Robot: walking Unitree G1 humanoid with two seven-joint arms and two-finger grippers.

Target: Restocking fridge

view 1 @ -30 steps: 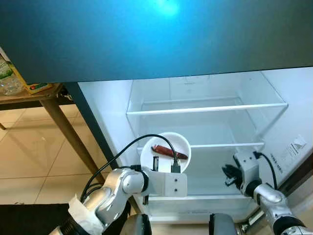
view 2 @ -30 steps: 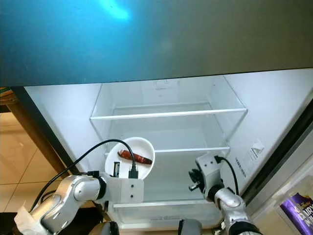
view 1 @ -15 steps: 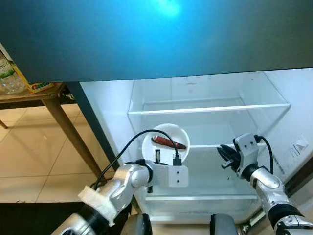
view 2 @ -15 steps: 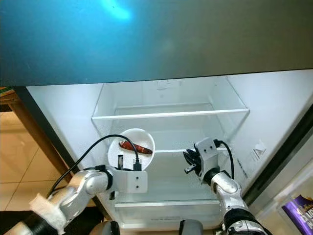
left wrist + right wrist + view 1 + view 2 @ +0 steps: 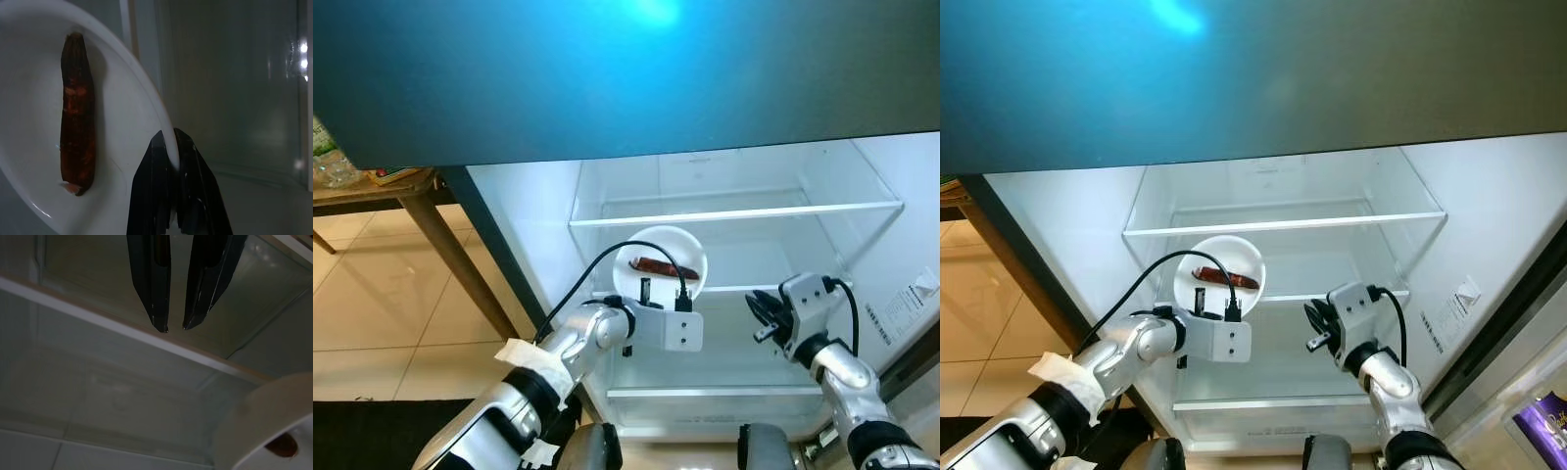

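Note:
A white bowl (image 5: 663, 257) with a reddish-brown sausage (image 5: 663, 266) in it hangs in front of the open fridge, between the upper glass shelf (image 5: 754, 212) and the middle shelf (image 5: 803, 288). My left gripper (image 5: 646, 291) is shut on the bowl's near rim; in the left wrist view the fingers (image 5: 159, 161) pinch the rim (image 5: 146, 93) beside the sausage (image 5: 77, 112). My right gripper (image 5: 759, 311) floats to the right of the bowl at middle-shelf height, fingers slightly apart and holding nothing. In the right wrist view that gripper (image 5: 175, 327) points at a shelf edge (image 5: 122, 328).
The fridge's dark door (image 5: 607, 69) hangs over the top of the view. A wooden table (image 5: 416, 191) with packets stands at the left over a tiled floor. A drawer (image 5: 705, 406) lies at the fridge bottom. The shelves are bare.
My left arm has moved the bowl to the right, deeper toward the shelves. My right gripper has risen from near the bottom drawer to middle-shelf height.

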